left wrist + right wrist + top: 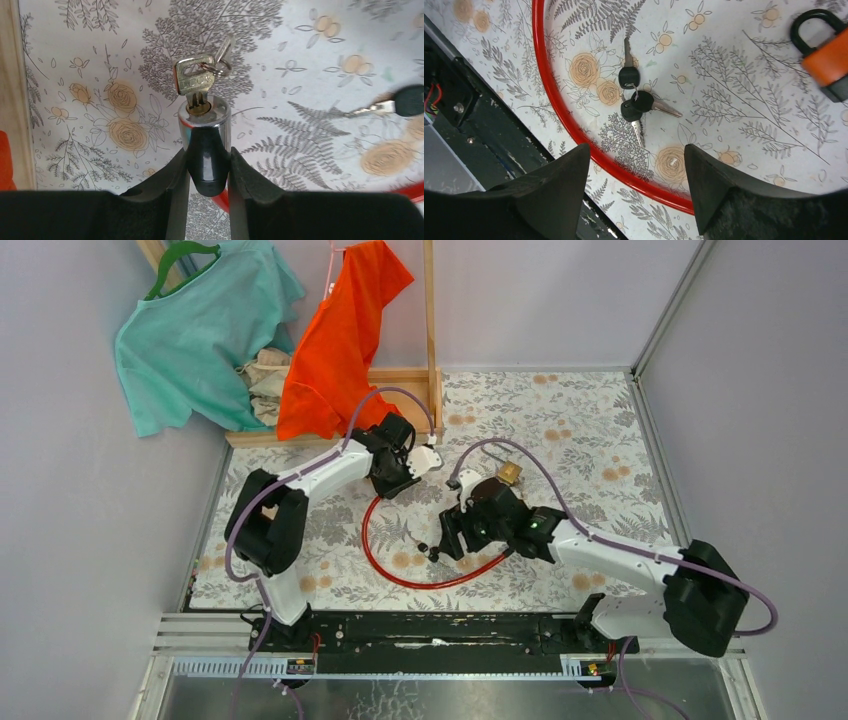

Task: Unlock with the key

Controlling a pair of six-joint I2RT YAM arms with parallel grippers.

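My left gripper [209,165] is shut on the black and chrome lock head [205,125] of a red cable lock [375,550]. A silver key [194,80] with a ring sits in the lock's keyhole. In the top view my left gripper [425,460] is at the cable's far end. My right gripper [636,147] is open and empty, above the red cable [574,135] and near a bunch of black-headed keys [634,105] lying on the cloth inside the loop. In the top view my right gripper [445,540] hovers by these keys [432,550].
An orange padlock [829,60] with a black shackle lies to the right; a brass-coloured lock [510,473] shows behind my right arm. A wooden rack [400,380] with a teal shirt [190,330] and an orange shirt [340,340] stands at the back left. A black rail [430,630] runs along the near edge.
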